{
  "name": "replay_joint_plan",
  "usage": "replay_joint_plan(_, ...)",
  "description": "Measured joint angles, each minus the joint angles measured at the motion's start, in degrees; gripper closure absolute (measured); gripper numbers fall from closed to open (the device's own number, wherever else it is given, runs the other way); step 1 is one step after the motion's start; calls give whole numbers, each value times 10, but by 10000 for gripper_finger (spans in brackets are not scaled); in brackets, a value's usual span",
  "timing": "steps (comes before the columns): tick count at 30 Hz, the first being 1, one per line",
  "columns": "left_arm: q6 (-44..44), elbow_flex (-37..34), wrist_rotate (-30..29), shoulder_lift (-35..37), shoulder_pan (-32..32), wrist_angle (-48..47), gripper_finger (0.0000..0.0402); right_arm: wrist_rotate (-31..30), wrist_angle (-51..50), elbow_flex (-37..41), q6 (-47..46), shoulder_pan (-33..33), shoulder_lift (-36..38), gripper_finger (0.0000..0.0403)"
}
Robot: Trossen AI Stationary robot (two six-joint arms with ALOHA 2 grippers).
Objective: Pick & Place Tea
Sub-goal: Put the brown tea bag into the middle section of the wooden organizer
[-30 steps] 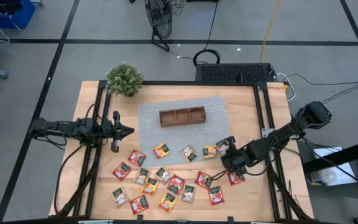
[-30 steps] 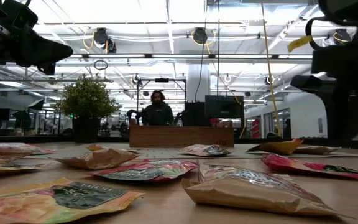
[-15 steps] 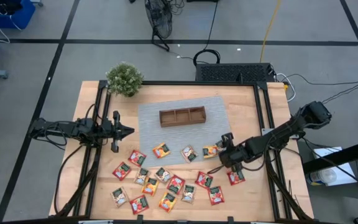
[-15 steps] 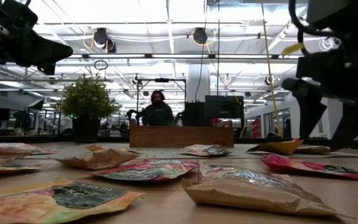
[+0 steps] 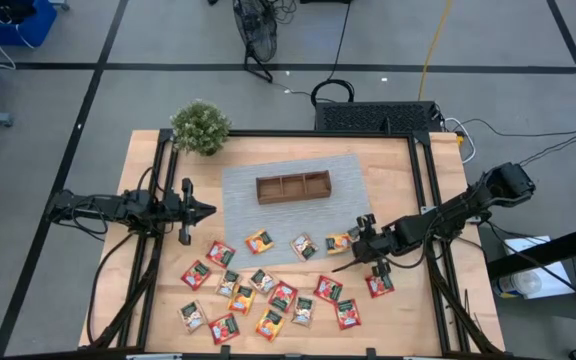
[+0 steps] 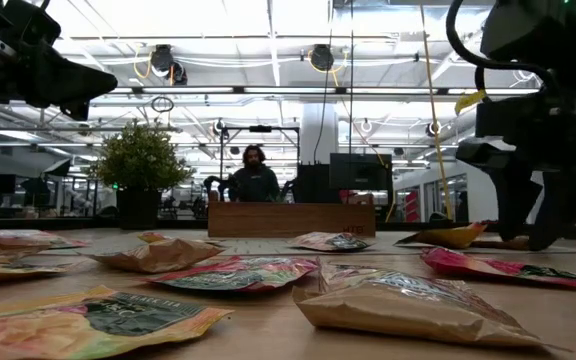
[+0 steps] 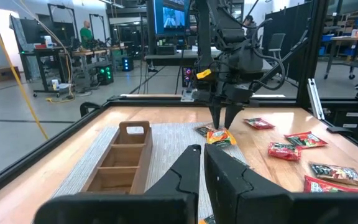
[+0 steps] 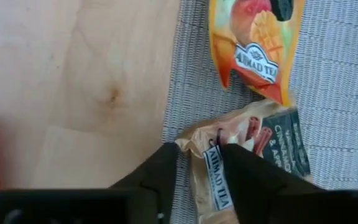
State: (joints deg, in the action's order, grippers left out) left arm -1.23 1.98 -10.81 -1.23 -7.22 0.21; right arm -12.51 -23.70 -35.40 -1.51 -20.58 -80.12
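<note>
Several red, green and orange-yellow tea packets (image 5: 268,290) lie flat on the near half of the table. My right gripper (image 5: 355,252) points down at the grey mat's near right corner. It is closing on a tan cinnamon-and-apple packet (image 8: 253,155), which lies next to an orange-yellow packet (image 8: 253,43). The left wrist view shows the right gripper (image 7: 221,124) standing on that spot. My left gripper (image 5: 208,210) is shut and empty, hovering at the table's left. The wooden tray (image 5: 293,187) stands on the mat. My right gripper is about to pinch the tan packet's crumpled end with the printed label (image 8: 211,168) between its two fingers. The fingers (image 6: 516,215) come from above, pointing down. The rest of the packet lies on the mat.
A potted plant (image 5: 201,127) stands at the far left corner. The grey mat (image 5: 248,185) covers the table's middle. Red packets (image 5: 378,285) lie close to the right gripper's near side. A person (image 6: 254,180) sits beyond the table's far edge.
My right gripper has moved a little toward the table's far and left edges and down onto the tan packet. Its fingers, a little apart, are closing in on the packet's end.
</note>
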Motion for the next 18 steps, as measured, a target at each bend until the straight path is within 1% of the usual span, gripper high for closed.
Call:
replay_joint_plan(5,0,0,0,0,0,0,371,4,0,0,-2,0,-1,375)
replay_joint_plan(7,0,0,0,0,0,0,371,4,0,0,-3,0,-1,393)
replay_joint_plan(13,0,0,0,0,0,0,371,2,16,1,-12,-7,3,399)
replay_joint_plan(18,0,0,0,0,0,0,371,-20,4,-8,-25,-21,29,401)
